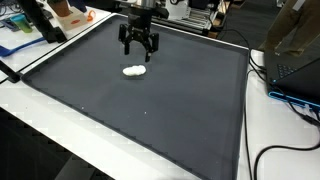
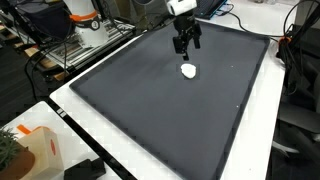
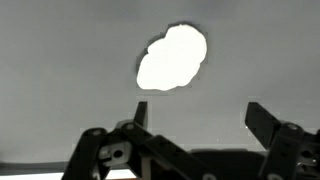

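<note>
The claw (image 1: 139,50) is hovering with its fingers spread apart, gripping nothing. The white lump (image 1: 134,70) is lying on the dark mat (image 1: 160,120) just beneath the claw, slightly ahead of its fingertips and not touching them.

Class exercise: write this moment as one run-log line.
gripper: open, hovering | white lump: on dark mat, under gripper, not gripped

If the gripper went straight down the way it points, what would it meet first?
Probably the white lump on the dark mat. The open gripper hangs roughly over it, but depth is unclear, so it might touch the mat just beside it.
</note>
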Available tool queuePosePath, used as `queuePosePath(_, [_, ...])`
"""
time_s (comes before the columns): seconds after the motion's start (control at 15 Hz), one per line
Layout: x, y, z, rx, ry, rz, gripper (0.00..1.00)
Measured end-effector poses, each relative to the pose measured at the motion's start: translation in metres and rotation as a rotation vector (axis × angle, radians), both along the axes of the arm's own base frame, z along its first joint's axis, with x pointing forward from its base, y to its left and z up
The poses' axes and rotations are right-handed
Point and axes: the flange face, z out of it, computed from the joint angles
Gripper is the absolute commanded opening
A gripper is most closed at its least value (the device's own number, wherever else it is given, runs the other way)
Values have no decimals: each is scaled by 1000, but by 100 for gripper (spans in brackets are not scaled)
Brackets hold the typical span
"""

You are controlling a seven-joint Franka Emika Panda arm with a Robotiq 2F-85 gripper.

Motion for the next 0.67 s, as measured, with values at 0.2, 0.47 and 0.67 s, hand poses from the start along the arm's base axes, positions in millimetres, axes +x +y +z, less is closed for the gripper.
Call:
queuePosePath(0.2, [8,-2,19,5,-5,-10,100])
queuePosePath(0.47, [10,-2,21,5,-4,-16,100])
queuePosePath(0.67, [20,-6,27,-13,48,-39,100])
